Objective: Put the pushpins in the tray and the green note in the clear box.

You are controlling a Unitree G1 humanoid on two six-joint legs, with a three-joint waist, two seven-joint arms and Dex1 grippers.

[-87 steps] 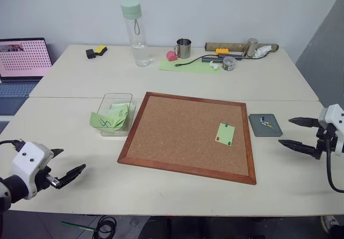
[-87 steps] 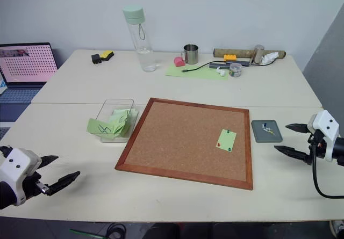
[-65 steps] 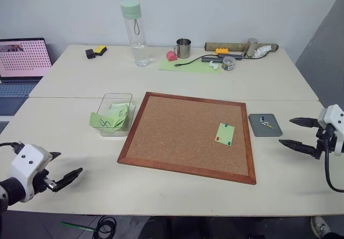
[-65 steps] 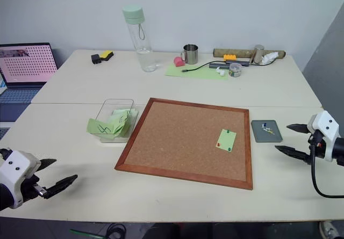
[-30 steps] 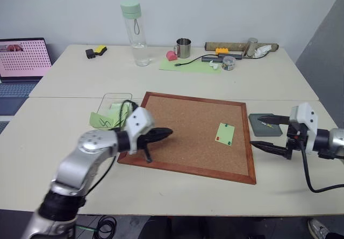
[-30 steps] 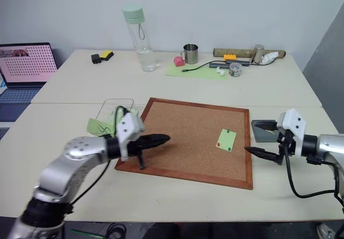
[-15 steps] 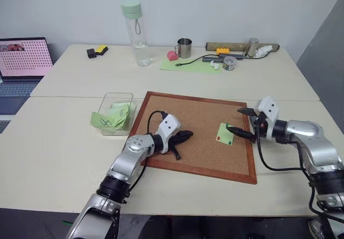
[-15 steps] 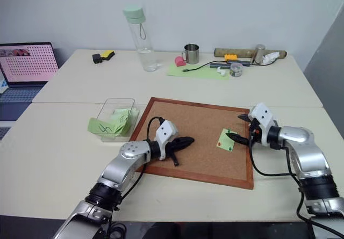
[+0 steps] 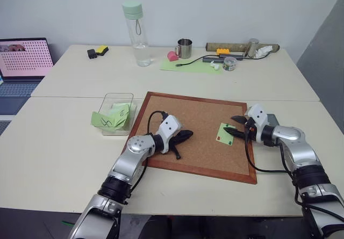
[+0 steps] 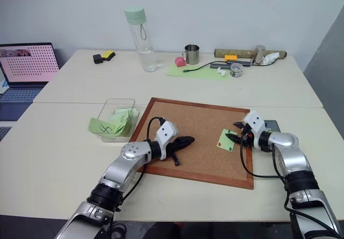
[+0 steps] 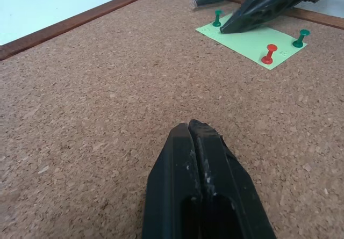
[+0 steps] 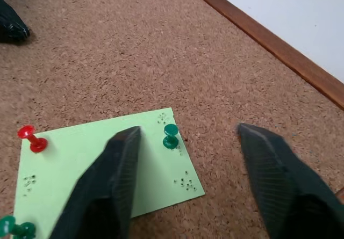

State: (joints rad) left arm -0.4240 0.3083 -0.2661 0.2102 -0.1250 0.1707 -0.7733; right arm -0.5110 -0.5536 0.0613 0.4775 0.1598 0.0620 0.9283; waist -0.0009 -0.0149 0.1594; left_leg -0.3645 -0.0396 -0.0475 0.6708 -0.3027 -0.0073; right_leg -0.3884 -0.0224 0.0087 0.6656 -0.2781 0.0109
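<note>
- Both arms have swung in from the table edges since the first frames; the right gripper (image 12: 185, 134), which was out by the tray, now sits over the green note (image 12: 80, 158), and its jaws have narrowed from their widest.
- Right jaws are parted and grasp nothing; one finger (image 12: 115, 164) lies over the note, the other (image 12: 269, 164) over bare cork, with a green pushpin (image 12: 171, 135) standing between them.
- Left gripper (image 11: 192, 129) rests on the corkboard (image 9: 188, 115) near its centre, jaws clenched together and empty, tip pointing toward 3 o'clock at the note.
- Green note lies pinned on the corkboard at its 3 o'clock side, with a red pushpin (image 12: 32, 138) and another green pushpin (image 12: 15, 229) at its other corners.
- Tray (image 10: 273, 124) sits on the table (image 9: 64, 142) just off the board's right edge, mostly hidden behind the right gripper.
- Clear box (image 9: 115, 100) stands at 9 o'clock of the board, just beside its frame, holding crumpled green papers (image 9: 110, 116).
</note>
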